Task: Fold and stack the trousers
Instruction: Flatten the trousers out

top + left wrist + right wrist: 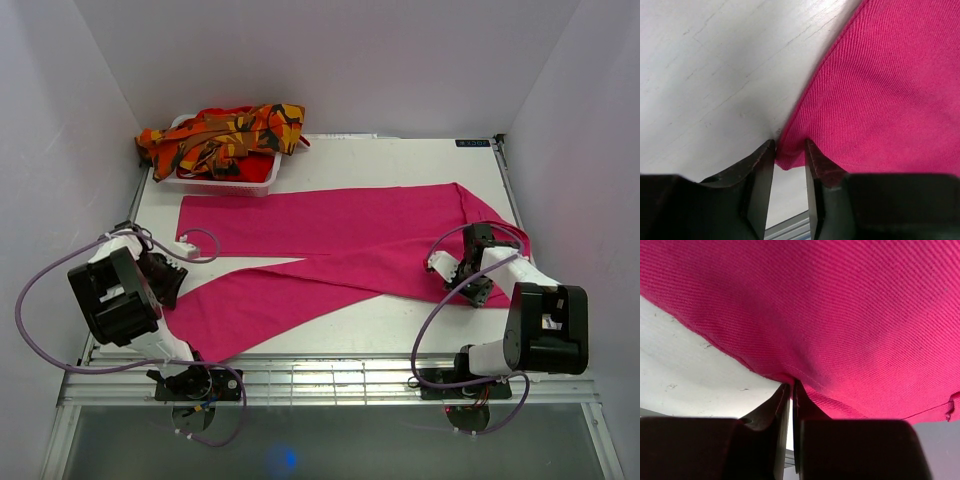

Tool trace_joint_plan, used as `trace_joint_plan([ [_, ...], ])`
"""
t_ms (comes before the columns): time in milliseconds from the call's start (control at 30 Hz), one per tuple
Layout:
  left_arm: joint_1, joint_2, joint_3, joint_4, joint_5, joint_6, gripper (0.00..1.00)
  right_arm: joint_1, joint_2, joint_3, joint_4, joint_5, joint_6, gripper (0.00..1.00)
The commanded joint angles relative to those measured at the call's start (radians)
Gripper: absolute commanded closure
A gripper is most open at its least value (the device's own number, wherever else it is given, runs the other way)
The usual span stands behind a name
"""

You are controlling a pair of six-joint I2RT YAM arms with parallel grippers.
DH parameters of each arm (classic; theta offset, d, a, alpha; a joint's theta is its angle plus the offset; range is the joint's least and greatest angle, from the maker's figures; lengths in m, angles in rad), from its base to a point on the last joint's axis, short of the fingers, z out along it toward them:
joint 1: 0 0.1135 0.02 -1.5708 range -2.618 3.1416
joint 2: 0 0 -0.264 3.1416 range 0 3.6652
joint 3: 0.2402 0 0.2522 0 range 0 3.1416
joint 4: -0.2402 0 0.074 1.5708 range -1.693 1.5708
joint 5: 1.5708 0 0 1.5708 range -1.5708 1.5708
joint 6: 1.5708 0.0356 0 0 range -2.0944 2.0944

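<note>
Closing on hem corner of pink trousers (330, 235) with left gripper (790, 152), 8 o'clock; pinching edge with right gripper (791, 389), 4 o'clock. With such shallow bites, could slip on lift, spoiling fold.

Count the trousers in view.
2. Pink pair spread across the table; orange camouflage pair heaped on the white basket, far left. Red cloth beneath it may be another.
</note>
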Motion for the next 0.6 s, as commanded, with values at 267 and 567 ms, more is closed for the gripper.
trace_joint_plan([
  [267,0.006,0.027,0.331,-0.064,0.114,-0.04,1.0,-0.072,0.055,0.183,0.028,-0.186,0.031,0.92],
  [567,-0.012,0.087,0.805,-0.113,0.228,-0.084,1.0,-0.178,0.147,0.407,-0.069,-0.255,0.006,0.92],
])
